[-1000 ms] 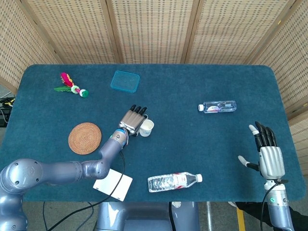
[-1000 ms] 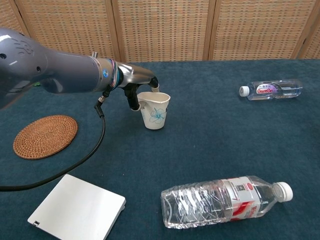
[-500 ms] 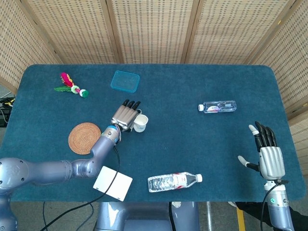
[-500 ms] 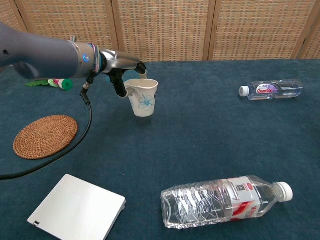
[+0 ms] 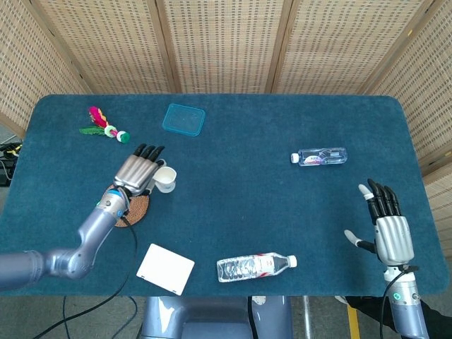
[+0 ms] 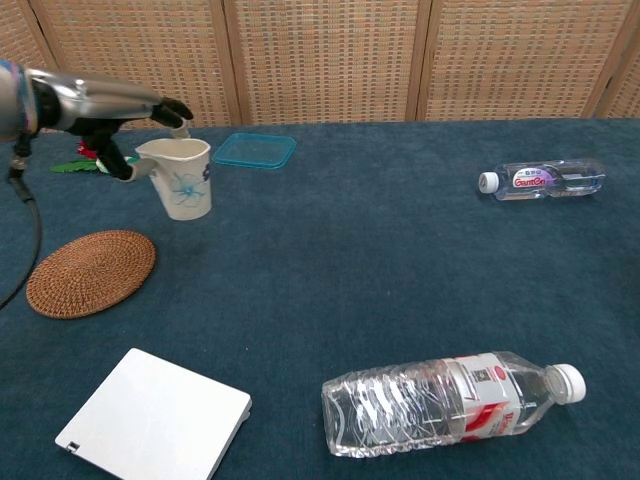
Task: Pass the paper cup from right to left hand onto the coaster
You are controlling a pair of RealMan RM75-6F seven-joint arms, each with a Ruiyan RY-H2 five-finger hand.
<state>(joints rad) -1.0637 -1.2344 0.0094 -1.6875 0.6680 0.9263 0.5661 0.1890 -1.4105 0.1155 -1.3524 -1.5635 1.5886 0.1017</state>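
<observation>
From the head view, the left hand (image 5: 135,171) is pinching the white paper cup (image 5: 164,178) at its rim, just right of the round woven coaster (image 5: 134,210). The right hand (image 5: 387,229), fingers spread, is hovering near the bench's (image 5: 282,127) right edge.

From the chest view, the blue-flowered cup (image 6: 182,178) is hanging upright, above and right of the coaster (image 6: 90,271), open blue bench around.

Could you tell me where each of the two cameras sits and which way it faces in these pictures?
Head view: high above the near edge, looking steeply down on the whole table; shows the left hand holding the paper cup by the coaster, and the right hand, open.
Chest view: low at the near edge, looking down across at a slant; shows only the left hand.
Shared: cup, coaster, left hand, both water bottles, teal lid, white card.
</observation>
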